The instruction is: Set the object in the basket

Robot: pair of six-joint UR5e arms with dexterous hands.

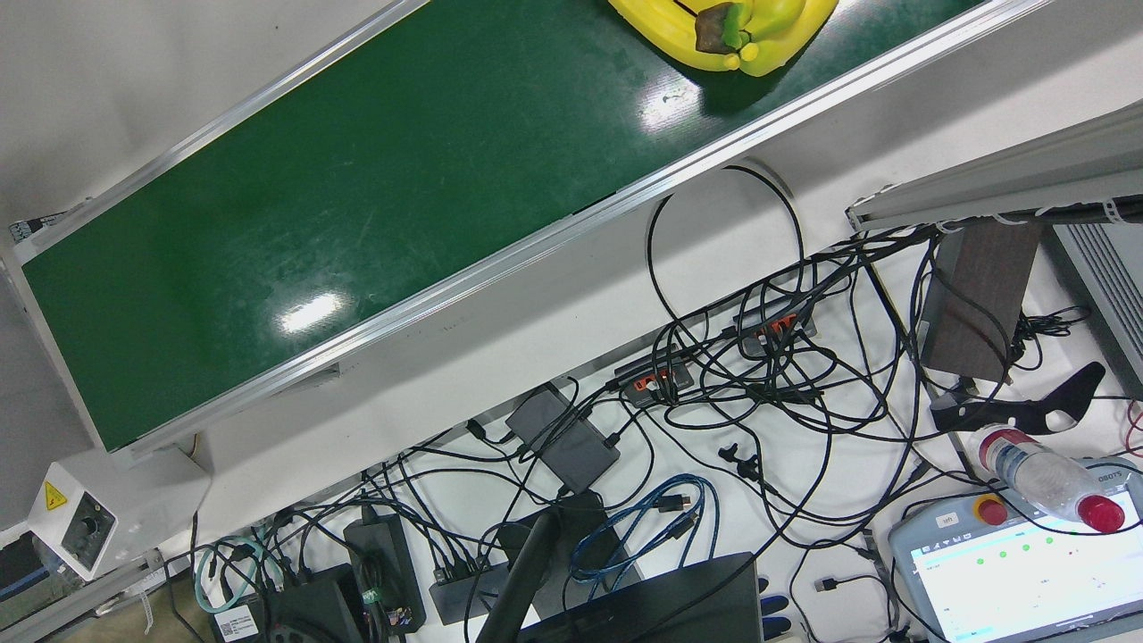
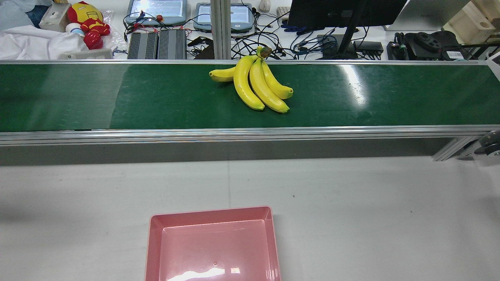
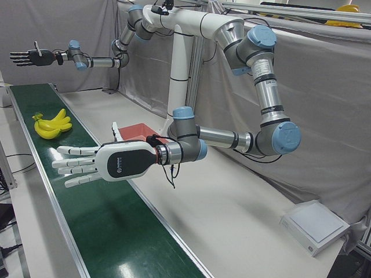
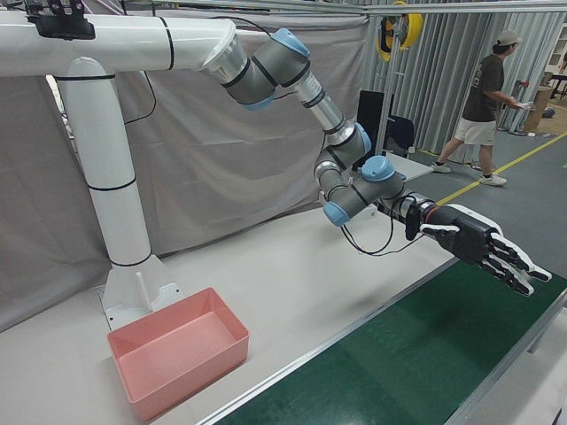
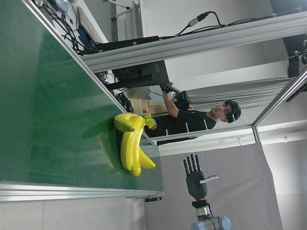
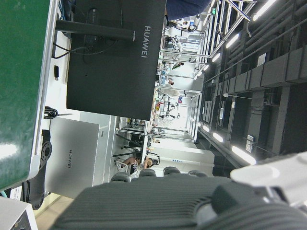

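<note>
1 yellow plastic banana bunch (image 2: pixel 256 86) at green belt's (image 2: pixel 117 97) far edge; pink rectangular plastic basket (image 2: pixel 213 244) at counter's near edge. Left hand (image 3: pixel 104 162), right hand (image 4: pixel 483 248): fingers spread, holding nothing.

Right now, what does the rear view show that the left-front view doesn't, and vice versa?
Rear view only: the monitor, the red and yellow plush toy and the cables behind the belt; no arms. Left-front only: both arms, the white left hand open over the belt, and the black right hand open, far off. Both: bananas on the green belt, empty pink basket on the table.
</note>
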